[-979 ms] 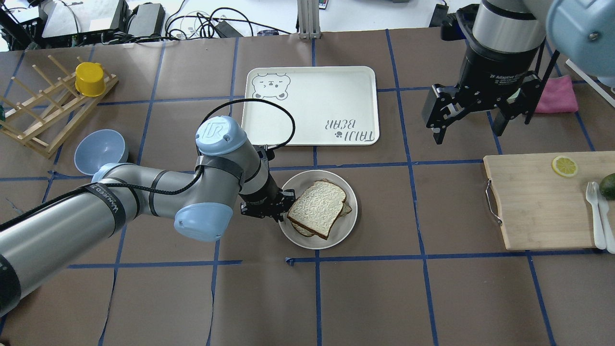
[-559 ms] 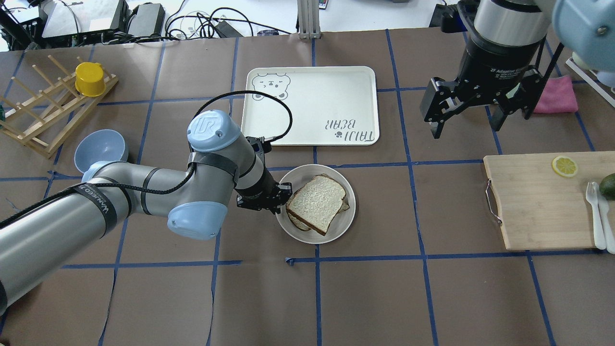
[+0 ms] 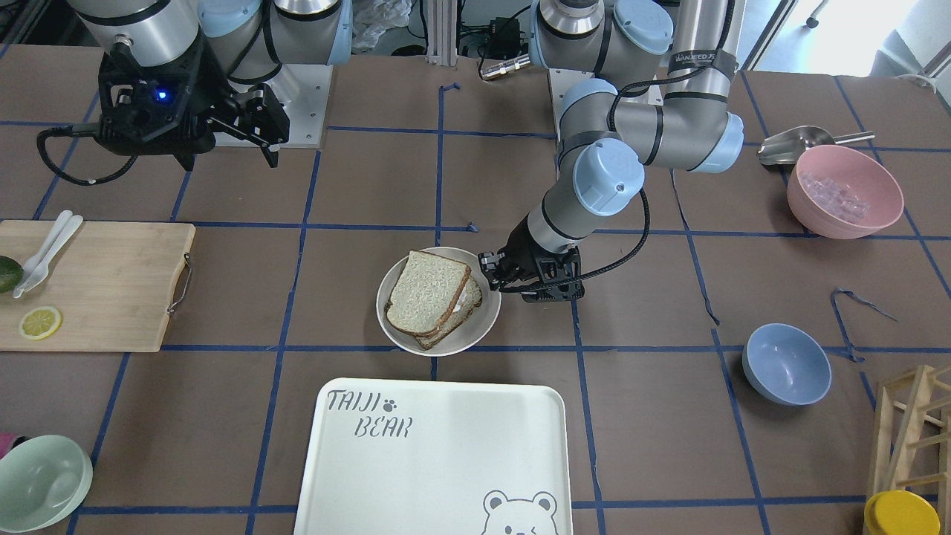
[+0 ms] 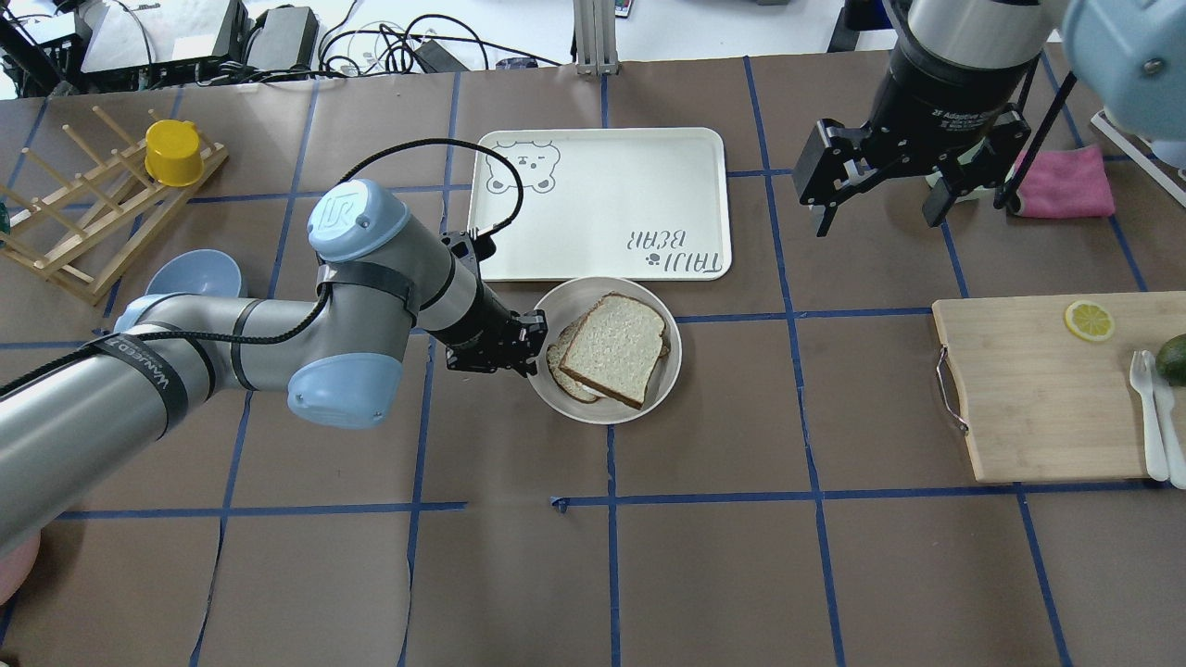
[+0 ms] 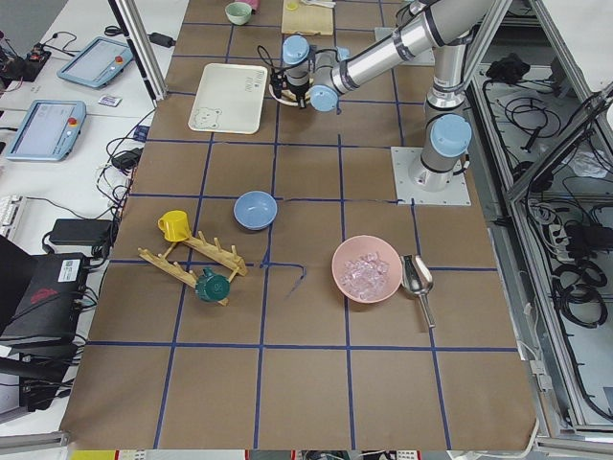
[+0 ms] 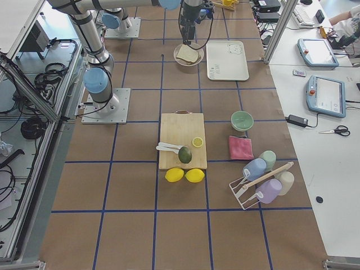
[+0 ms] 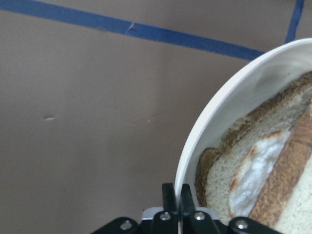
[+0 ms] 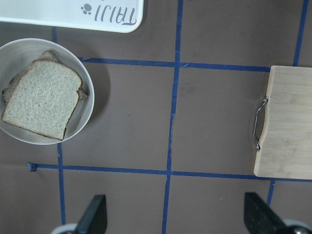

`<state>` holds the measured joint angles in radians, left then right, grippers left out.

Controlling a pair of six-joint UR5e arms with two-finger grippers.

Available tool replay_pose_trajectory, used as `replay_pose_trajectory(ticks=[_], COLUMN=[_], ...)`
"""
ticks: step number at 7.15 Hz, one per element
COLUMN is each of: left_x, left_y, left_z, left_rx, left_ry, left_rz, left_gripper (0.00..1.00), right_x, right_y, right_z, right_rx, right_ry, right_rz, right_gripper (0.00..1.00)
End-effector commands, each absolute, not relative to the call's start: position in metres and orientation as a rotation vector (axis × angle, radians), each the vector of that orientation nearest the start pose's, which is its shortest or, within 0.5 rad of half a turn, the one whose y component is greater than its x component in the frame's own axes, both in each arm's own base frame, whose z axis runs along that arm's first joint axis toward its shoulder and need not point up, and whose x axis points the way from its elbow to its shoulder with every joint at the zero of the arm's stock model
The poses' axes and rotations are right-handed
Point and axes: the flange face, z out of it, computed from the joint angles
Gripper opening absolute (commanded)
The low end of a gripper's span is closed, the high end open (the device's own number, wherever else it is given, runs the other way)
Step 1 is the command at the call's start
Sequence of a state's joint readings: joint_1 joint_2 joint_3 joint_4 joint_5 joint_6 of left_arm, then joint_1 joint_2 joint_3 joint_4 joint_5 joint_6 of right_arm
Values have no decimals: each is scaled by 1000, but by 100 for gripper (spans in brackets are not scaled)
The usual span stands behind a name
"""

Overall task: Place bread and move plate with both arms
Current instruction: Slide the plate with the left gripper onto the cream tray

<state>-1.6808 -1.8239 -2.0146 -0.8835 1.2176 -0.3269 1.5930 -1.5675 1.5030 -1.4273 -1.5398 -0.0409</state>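
The plain bread (image 4: 616, 347) lies on top of a second slice with egg white (image 4: 561, 366) on the round off-white plate (image 4: 593, 414). The plate's far rim is just short of the tray's near edge. My left gripper (image 4: 530, 347) is shut on the plate's left rim. The left wrist view shows its fingers (image 7: 169, 197) pinching the rim (image 7: 204, 126). In the front view the left gripper (image 3: 496, 273) sits at the plate (image 3: 475, 338) beside the bread (image 3: 427, 291). My right gripper (image 4: 877, 208) is open and empty, high above the table to the right of the tray. It looks down on the plate (image 8: 83, 124).
The cream TAIJI BEAR tray (image 4: 602, 199) lies just beyond the plate. A wooden cutting board (image 4: 1038, 389) with a lemon slice and cutlery is at the right. A blue bowl (image 4: 190, 273) and a wooden rack (image 4: 93, 213) are at the left. A pink cloth (image 4: 1066, 185) lies far right.
My left gripper, shut on the rim, has carried the plate with the bread away from the robot toward the tray. My right gripper has drifted slightly farther back, still open.
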Motion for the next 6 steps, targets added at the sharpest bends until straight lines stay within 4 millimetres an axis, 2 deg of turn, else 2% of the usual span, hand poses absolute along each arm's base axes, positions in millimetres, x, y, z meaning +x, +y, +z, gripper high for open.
replay_pose_trajectory(ticks=[1,2,3,6], left_x=[-224,-226,-227,-225], left_y=[-529,-555,-581,-675], left_z=[254,268,268,252], left_rx=[-413,-414,-419,-532], left_ry=[3513,3522,3511,3502], left_rz=[109,84,110,56], left_gripper=[0,0,0,0], right_x=[148,148,148,149], right_y=[-491,-494,-494,-493], right_z=[502,501,498,500], right_rx=[-91,-91,-91,-91], right_ry=[3090,3089,3093,3091], right_rz=[78,63,75,75], right_gripper=[100,100,100,100])
